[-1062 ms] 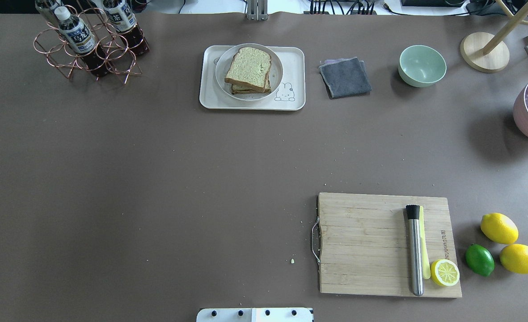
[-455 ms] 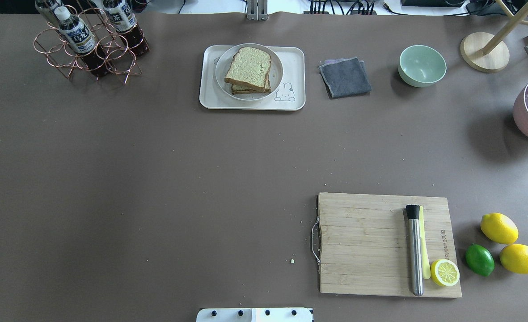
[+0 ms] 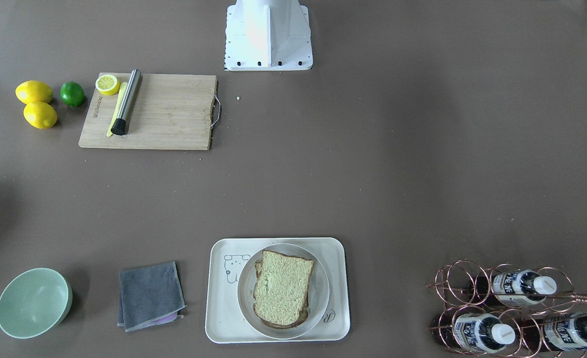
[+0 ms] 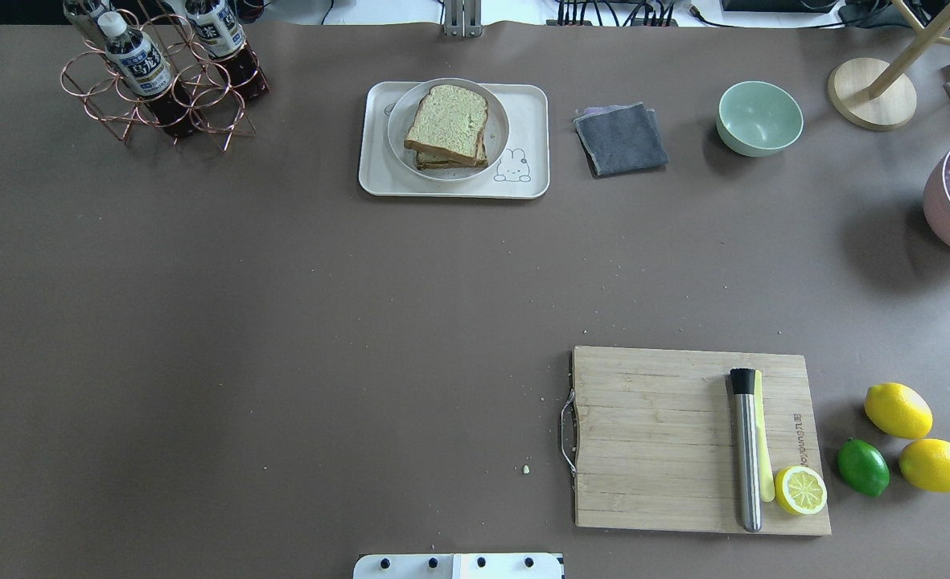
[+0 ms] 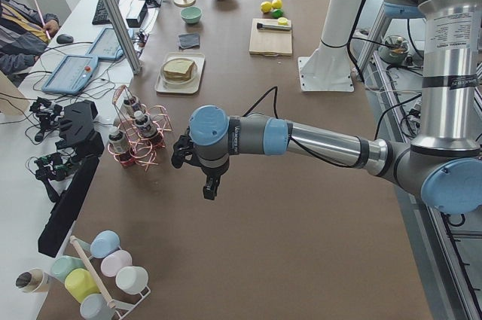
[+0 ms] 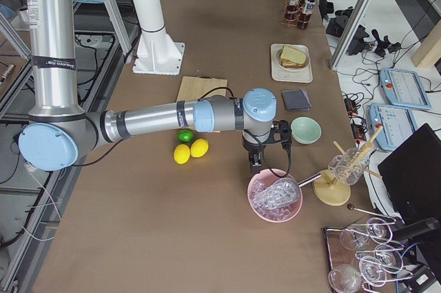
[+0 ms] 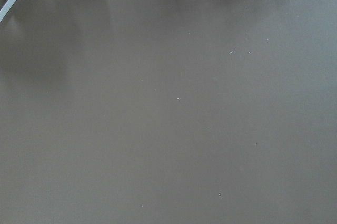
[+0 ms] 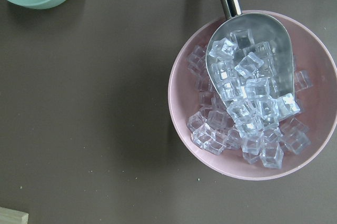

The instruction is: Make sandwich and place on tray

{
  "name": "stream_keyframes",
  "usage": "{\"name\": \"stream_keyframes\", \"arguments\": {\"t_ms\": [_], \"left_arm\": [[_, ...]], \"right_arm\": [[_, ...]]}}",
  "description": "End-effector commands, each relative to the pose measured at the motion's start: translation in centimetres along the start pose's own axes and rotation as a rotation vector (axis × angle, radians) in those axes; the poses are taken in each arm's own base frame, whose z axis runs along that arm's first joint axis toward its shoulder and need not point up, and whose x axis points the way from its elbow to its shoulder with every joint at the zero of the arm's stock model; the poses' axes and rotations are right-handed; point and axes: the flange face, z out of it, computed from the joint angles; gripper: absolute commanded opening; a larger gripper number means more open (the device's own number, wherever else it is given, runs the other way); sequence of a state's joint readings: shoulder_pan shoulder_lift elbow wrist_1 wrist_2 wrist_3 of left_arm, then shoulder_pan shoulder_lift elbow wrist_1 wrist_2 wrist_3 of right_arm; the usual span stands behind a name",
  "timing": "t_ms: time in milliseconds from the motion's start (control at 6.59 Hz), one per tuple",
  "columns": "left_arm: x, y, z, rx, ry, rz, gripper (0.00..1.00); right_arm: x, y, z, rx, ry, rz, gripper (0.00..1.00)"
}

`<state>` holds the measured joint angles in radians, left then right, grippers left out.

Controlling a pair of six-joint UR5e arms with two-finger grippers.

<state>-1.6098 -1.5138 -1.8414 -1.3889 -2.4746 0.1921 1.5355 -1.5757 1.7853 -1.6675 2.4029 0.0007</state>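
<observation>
Sandwich [image 4: 447, 121], pale, dark-crusted, on plate [image 4: 398, 121] in tray [image 4: 378, 173]; left claw [image 5: 208, 188], right claw [image 6: 253, 165]: gap unclear.

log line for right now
sandwich: on plate, on tray | left gripper: near bottle rack | right gripper: near ice bowl | grip states: cannot tell

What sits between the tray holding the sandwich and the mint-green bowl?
A folded grey cloth lies between the tray and the mint-green bowl, touching neither. The overhead view shows it most clearly.

Matt cream tray [image 4: 374, 173]; grainy wooden board [image 4: 651, 442]; grey cloth [image 4: 621, 138]; shiny metal scoop [image 8: 281, 50].
</observation>
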Motion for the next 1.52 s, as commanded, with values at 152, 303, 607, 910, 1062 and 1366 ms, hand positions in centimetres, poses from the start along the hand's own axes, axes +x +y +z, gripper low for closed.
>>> {"name": "stream_keyframes", "arguments": {"t_ms": [152, 303, 607, 910, 1062, 1366], "left_arm": [[-0.5, -0.3, -0.7, -0.009, -0.134, 0.025, 0.98], [-0.8, 0.0, -0.4, -0.004, -0.137, 0.029, 0.98], [-1.1, 0.3, -0.5, -0.003, -0.137, 0.019, 0.98], [-1.9, 2.0, 0.3, -0.015, -0.133, 0.005, 0.98], [-1.9, 2.0, 0.2, -0.015, -0.134, 0.003, 0.98], [-2.2, 2.1, 0.6, -0.022, -0.132, -0.006, 0.98]], "right_arm": [[-0.3, -0.2, 0.2, -0.003, 0.007, -0.005, 1.0], [-0.3, 0.2, 0.2, -0.004, 0.003, -0.004, 1.0], [-0.4, 0.3, 0.1, -0.003, 0.004, -0.005, 1.0], [-0.3, 0.3, 0.2, -0.004, 0.006, -0.004, 1.0], [-0.2, 0.5, 0.4, -0.008, 0.006, -0.004, 1.0], [-0.2, 0.6, 0.4, -0.008, 0.003, -0.003, 1.0]]}}
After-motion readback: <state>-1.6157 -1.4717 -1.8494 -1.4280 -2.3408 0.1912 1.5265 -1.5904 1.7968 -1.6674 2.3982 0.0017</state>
